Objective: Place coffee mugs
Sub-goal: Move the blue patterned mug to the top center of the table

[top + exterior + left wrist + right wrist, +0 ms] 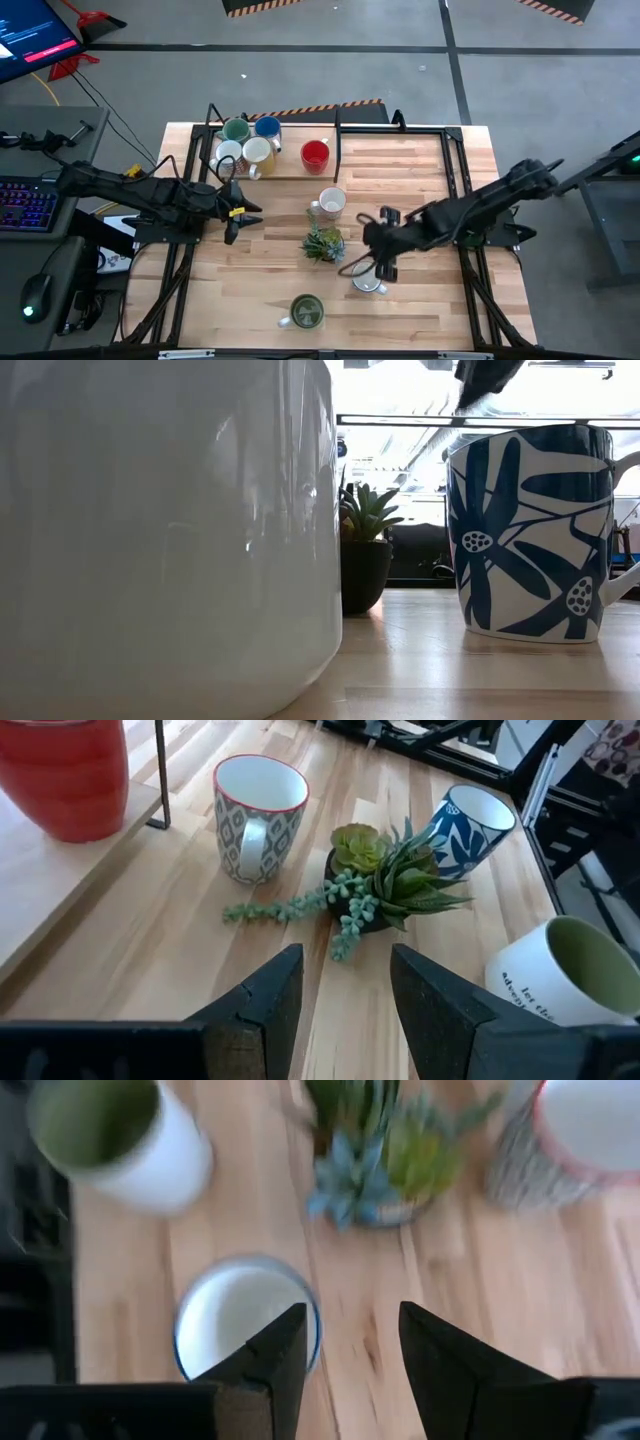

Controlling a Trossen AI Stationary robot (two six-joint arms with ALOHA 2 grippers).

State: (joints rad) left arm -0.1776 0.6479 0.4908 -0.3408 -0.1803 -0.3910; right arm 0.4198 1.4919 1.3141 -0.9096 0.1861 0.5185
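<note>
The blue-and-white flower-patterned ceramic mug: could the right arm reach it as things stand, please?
Probably yes: the right gripper hangs open just above the blue-and-white flower-patterned ceramic mug, one finger over its rim, nothing between them.

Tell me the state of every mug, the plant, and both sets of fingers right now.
Red mug: upright on the raised board, apart from the cluster.
Four clustered mugs: upright, packed together on the board.
Patterned mug: upright, empty, beside the plant.
Blue-flowered mug: upright, empty, under the right gripper.
Green-lined mug: upright at the table's near edge.
Plant: upright in its pot.
Left gripper: fingers open, holding nothing.
Right gripper: fingers open, above the blue-flowered mug.
</note>
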